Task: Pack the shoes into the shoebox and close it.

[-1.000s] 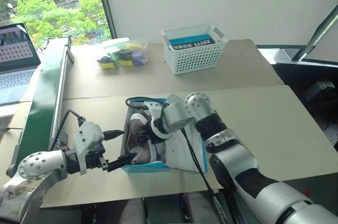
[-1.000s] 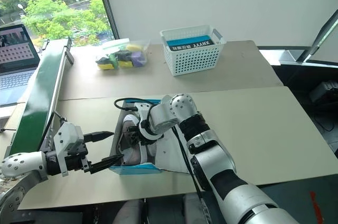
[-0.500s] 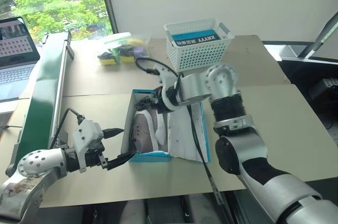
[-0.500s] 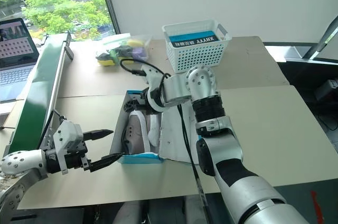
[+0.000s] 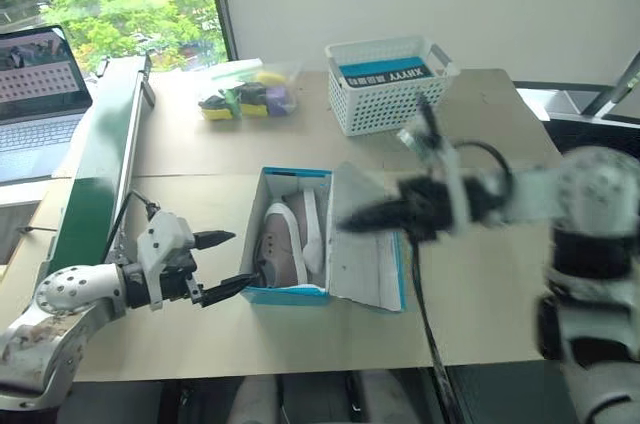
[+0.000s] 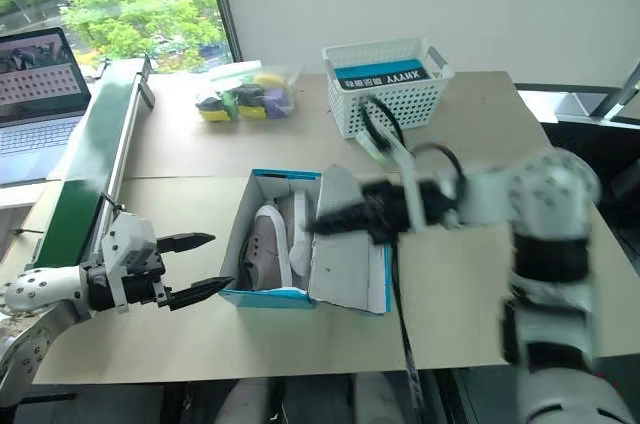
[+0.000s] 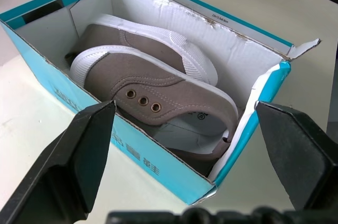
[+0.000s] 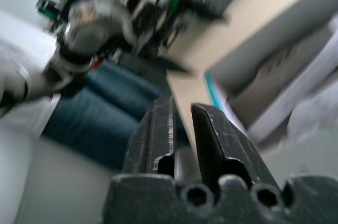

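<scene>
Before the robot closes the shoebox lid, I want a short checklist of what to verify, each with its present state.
1. Both shoes inside the shoebox: ok, they lie side by side.
2. Nothing sticks up above the box walls: ok in the left wrist view.
3. Lid free to fold: ok, it lies open on the table on the robot's right.
4. Right claw empty: ok, shut on nothing.
5. Left claw ready: ok, open beside the box's near corner, apart from it.
6. Lid hinge intact: cannot tell.
</scene>
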Motion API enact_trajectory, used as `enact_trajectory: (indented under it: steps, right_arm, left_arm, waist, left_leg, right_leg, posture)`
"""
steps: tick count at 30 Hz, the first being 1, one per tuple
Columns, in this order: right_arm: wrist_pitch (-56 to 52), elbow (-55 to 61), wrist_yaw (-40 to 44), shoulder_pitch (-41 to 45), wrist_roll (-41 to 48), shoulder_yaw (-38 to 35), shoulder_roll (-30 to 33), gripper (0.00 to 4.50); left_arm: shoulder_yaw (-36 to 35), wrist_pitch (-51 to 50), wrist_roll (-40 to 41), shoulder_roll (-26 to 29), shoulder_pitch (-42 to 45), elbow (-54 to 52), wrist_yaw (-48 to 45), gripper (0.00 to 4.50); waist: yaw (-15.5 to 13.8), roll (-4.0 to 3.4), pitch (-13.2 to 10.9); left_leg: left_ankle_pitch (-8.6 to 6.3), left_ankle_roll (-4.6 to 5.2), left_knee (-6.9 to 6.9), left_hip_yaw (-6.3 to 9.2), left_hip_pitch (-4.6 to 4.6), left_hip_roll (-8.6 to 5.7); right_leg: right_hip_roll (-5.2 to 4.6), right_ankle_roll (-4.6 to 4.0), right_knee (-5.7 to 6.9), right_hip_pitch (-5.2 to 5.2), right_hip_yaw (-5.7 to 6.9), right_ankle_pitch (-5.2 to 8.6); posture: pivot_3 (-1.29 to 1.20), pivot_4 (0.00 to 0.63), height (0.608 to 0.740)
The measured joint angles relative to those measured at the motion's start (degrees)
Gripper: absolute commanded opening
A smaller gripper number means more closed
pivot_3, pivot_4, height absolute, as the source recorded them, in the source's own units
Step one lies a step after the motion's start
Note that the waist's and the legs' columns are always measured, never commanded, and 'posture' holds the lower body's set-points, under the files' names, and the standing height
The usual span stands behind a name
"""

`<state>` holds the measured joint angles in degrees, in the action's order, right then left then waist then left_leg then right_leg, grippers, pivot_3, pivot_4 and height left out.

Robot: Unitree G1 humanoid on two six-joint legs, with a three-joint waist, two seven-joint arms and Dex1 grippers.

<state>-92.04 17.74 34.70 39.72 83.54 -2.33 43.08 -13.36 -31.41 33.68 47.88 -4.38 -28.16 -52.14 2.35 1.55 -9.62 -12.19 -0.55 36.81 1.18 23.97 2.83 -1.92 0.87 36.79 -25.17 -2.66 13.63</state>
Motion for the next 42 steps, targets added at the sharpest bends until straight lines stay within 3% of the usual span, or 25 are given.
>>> enact_trajectory:
  steps: [3,7,14,24,27,31,38,42]
  right_arm:
    - [5.5,11.3,12.5,-9.9,-8.1,7.1,9.2,0.03]
    - [16.1,18.2,18.3,-17.6,-20.5,14.2,14.7,0.03]
    - [22.6,14.5,8.6,-20.8,-37.0,22.2,7.9,0.03]
    - [19.7,10.7,-3.7,-24.5,-43.2,21.6,-2.5,0.03]
    - [18.8,8.9,-7.5,-25.3,-45.0,20.2,-5.5,0.03]
    - [18.5,5.7,-13.9,-28.2,-47.3,13.0,-12.5,0.03]
    - [21.9,3.2,-27.9,-34.3,-49.0,-2.3,-33.0,0.03]
    - [29.1,-0.3,-35.4,-34.5,-49.3,-12.1,-42.7,0.03]
  left_arm:
    - [0.7,0.0,0.1,0.0,1.7,0.0,-0.4,4.5]
    - [1.5,0.0,-0.1,0.2,2.6,1.0,-1.6,4.5]
    - [3.2,0.0,-0.6,0.6,5.5,3.5,-3.4,4.5]
    - [4.9,0.3,-2.0,1.5,9.4,7.7,-6.4,4.5]
    - [5.5,0.3,-2.1,1.5,10.2,8.1,-7.2,4.5]
    - [5.6,0.4,-2.3,1.5,10.3,8.9,-8.0,4.5]
    - [5.8,0.6,-2.7,1.6,10.9,8.9,-8.7,4.5]
    - [5.8,0.5,-2.7,1.6,10.9,8.9,-8.7,4.5]
  waist:
    - [0.3,0.0,0.0]
    - [0.1,0.01,0.0]
    - [-0.2,0.17,0.0]
    - [-0.5,0.18,0.0]
    - [-0.6,0.18,0.0]
    - [-0.6,0.23,0.0]
    - [0.0,0.31,0.1]
    - [-0.1,0.3,0.1]
  left_leg:
    - [0.0,0.0,0.01,-0.1,-0.25,0.01]
    - [0.0,-0.01,0.08,-0.14,-0.37,0.01]
    - [0.0,-0.02,0.1,-0.2,-0.31,0.0]
    - [0.0,-0.02,0.12,-0.21,-0.25,0.0]
    - [0.0,-0.02,0.13,-0.23,-0.25,-0.02]
    - [0.0,-0.02,0.13,-0.23,-0.29,-0.01]
    - [-0.01,-0.03,0.12,-0.36,-1.23,0.02]
    - [0.0,-0.04,0.12,-0.49,-1.32,0.0]
  right_leg:
    - [0.04,0.1,0.06,0.1,-0.13,0.08]
    - [0.05,0.13,0.04,0.19,-0.16,0.1]
    - [0.07,0.12,0.07,0.14,-0.25,0.1]
    - [0.06,0.07,0.11,0.12,-0.26,0.06]
    - [0.05,0.06,0.13,0.11,-0.29,0.05]
    - [0.07,0.03,0.18,0.13,-0.3,0.04]
    - [0.09,0.16,0.2,0.95,-0.5,0.1]
    - [0.12,0.23,0.19,0.99,-0.75,0.07]
  posture:
    - [0.0,0.15,0.739]
    - [0.0,0.15,0.739]
    - [0.0,0.15,0.739]
    - [0.0,0.15,0.739]
    - [0.0,0.15,0.739]
    - [0.0,0.15,0.739]
    - [0.0,0.15,0.739]
    - [0.0,0.15,0.739]
